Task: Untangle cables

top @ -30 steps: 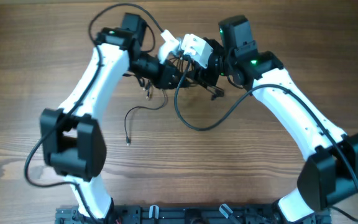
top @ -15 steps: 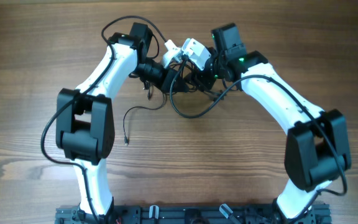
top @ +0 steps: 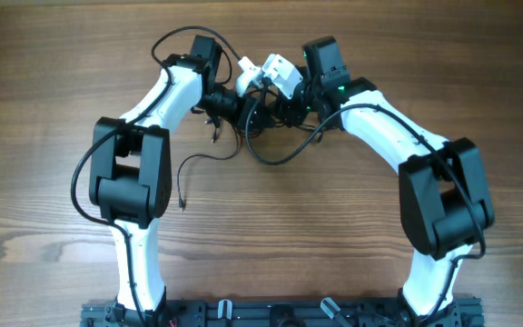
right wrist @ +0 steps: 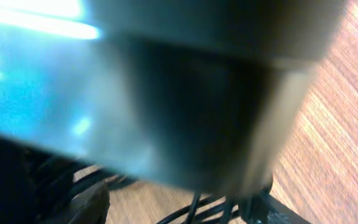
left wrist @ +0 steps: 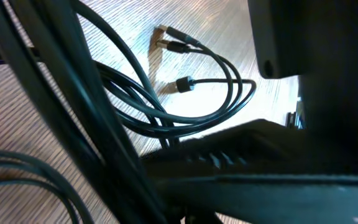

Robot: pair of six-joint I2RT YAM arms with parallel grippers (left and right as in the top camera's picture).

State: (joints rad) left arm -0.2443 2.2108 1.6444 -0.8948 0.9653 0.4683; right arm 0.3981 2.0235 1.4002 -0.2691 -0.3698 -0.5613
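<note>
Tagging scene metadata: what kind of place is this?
Probably a robotics lab bench: left arm and right arm fixed to a black base rail, a wood-grain table, thin black cables as test props.

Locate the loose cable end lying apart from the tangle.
Overhead view, left side: the loose cable end lies beside the left arm's elbow, well clear of the tangle.

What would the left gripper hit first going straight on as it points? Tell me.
Most likely the cables bunched just ahead of the left gripper, with the right gripper close behind them. Depth is hard to judge from overhead, so it might skim over some strands.
</note>
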